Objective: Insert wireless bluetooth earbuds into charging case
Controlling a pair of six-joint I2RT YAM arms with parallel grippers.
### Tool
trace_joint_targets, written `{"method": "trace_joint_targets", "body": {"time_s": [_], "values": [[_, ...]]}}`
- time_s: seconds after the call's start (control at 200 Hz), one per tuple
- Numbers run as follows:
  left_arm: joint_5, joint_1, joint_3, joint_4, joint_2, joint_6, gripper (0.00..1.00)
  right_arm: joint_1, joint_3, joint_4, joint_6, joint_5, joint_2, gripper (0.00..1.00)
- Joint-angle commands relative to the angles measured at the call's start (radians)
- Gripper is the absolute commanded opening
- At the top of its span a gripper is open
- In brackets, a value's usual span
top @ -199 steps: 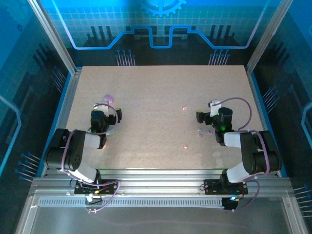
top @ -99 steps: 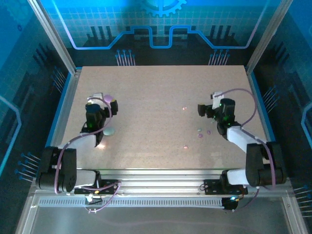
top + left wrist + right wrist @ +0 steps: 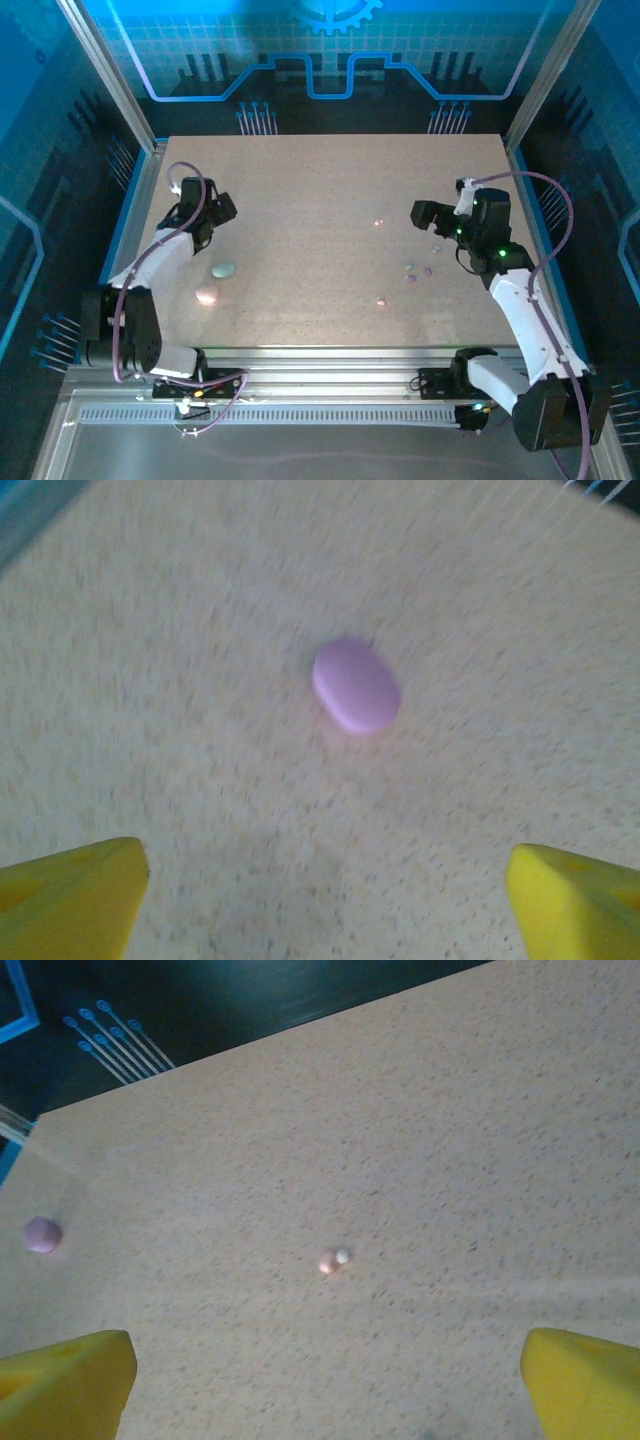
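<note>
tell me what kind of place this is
Probably a lab robot test cell: a speckled table walled by blue panels on aluminium posts, left arm and right arm bolted at its near edge, a purple oval case lying loose.

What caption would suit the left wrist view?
Left gripper open over the speckled table, a purple oval case lying ahead between its yellow fingertips.
</note>
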Motion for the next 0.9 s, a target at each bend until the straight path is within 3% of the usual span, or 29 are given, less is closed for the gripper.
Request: {"method": "trace_joint_targets", "body": {"time_s": [0.0,0.44,0.895], "values": [[0.021,0.012,0.058,-0.138,0.056,-0.108,0.85,0.002,-0.007,-0.083,0.043,-0.052,-0.021,1.0],[-0.013,0.014,0.529,-0.407,0.453,-0.222,0.82,0.041,-0.029,-0.117,0.101,-0.063,-0.024,1.0],[-0.003,0.022,0.752,-0.502,0.671,-0.305,0.76,0.048,-0.035,-0.194,0.114,-0.011,-0.077,1.0]]}}
